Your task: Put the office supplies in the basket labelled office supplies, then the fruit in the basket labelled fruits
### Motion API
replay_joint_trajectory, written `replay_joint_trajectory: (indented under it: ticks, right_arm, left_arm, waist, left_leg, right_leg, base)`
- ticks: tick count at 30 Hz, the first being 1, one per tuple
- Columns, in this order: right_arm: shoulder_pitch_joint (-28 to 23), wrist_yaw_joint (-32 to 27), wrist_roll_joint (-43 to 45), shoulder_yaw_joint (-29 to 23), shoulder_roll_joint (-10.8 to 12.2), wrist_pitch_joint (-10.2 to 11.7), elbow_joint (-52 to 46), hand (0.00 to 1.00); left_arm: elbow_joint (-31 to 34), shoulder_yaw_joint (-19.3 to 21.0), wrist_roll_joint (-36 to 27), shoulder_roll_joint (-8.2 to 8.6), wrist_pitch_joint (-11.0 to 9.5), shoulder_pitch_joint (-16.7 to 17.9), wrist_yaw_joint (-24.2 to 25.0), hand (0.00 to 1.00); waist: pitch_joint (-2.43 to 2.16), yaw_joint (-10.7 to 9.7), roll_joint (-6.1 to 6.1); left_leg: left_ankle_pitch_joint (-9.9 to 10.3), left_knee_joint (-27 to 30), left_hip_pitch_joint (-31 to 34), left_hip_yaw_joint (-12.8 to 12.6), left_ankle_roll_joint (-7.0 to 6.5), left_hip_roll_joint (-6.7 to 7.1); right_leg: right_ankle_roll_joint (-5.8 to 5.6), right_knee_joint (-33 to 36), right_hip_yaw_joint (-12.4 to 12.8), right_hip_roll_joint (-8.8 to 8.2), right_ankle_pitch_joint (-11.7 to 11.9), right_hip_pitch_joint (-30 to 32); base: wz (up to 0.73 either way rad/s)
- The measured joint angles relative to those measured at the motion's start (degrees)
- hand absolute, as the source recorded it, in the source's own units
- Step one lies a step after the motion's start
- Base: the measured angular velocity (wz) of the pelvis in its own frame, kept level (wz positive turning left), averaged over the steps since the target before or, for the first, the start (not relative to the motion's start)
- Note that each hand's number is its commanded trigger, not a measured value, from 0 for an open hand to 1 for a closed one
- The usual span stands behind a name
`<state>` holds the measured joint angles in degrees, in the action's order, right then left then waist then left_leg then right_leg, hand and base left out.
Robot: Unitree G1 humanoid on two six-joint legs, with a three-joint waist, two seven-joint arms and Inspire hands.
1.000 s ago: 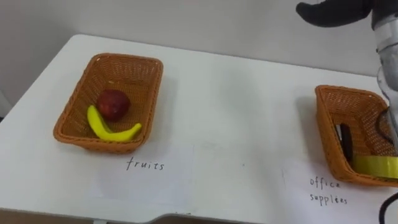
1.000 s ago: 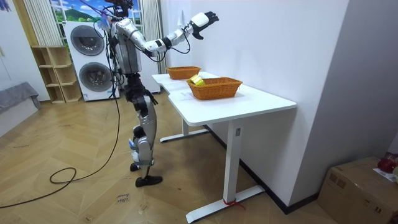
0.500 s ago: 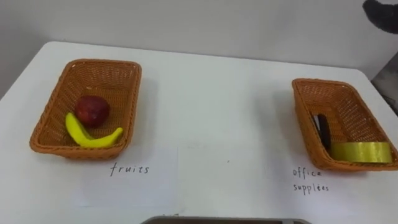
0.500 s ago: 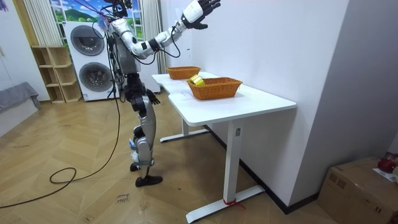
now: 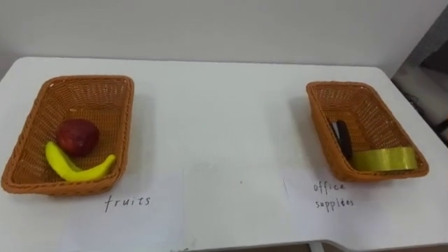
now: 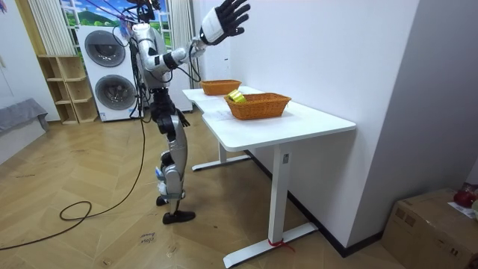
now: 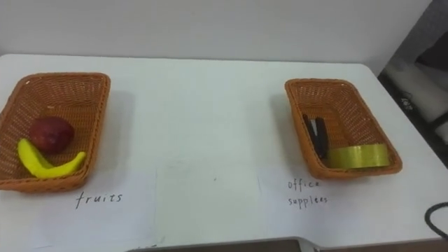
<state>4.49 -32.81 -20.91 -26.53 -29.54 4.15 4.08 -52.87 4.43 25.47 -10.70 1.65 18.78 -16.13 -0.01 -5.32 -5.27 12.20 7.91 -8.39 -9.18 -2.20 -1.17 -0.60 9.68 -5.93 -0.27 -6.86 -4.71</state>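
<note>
Fruit and office supplies lie in two wicker baskets on a white desk. In the room view the robot stands at the desk's long side with its right robot hand raised to about shoulder height, fingers spread open and holding nothing. The left basket holds a yellow banana curved along its near side, with a red apple just behind it. The right basket, well apart, holds a yellow tape roll at its near end and a slim black object beside it, too small to identify.
</note>
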Motion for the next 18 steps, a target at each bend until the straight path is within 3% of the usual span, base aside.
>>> replay_joint_trajectory:
  ticks: [10, 12, 15, 18]
  right_arm:
    - [-5.48, -7.84, -14.85, -5.57, 1.58, 0.25, 6.04, 0.0]
    - [-7.62, -8.55, -15.39, -6.45, 2.43, 0.2, 7.16, 0.0]
    - [-9.85, -10.73, -17.48, -7.1, 4.36, 0.19, 9.23, 0.0]
    - [-11.5, -13.51, -18.77, -8.85, 7.59, 0.2, 11.06, 0.0]
  left_arm:
    - [0.09, 0.17, 0.03, 0.05, 0.85, -0.52, -0.73, 0.0]
    - [0.53, 0.2, 0.04, 0.04, 0.94, -0.55, -1.22, 0.0]
    - [0.75, 0.32, -0.05, 0.05, 1.02, -0.61, -1.6, 0.0]
    - [0.76, 0.29, -0.15, 0.11, 1.02, -1.0, -2.25, 0.0]
  waist:
    - [0.04, -2.57, -0.21]
    - [0.07, -2.53, -0.23]
    - [-0.4, -2.74, 0.41]
    - [-0.39, -2.89, 0.52]
  left_leg:
    - [0.11, -0.06, 0.0, -0.14, 0.14, -0.05]
    - [0.12, -0.17, 0.04, -0.24, 0.14, -0.05]
    - [0.13, -0.17, 0.6, -0.38, 0.15, -0.05]
    - [0.14, -0.18, 0.67, -0.34, 0.15, -0.07]
  right_leg:
    - [0.11, -0.04, 0.67, 0.26, 0.0, 0.14]
    - [0.14, -0.06, 0.95, 0.31, -0.02, 0.28]
    - [0.15, 0.07, 1.0, 0.3, -0.03, 0.97]
    - [0.16, 0.07, 0.99, 0.34, -0.04, 1.02]
  base:
    - [-0.03]
    - [-0.02]
    - [-0.03]
    - [0.0]
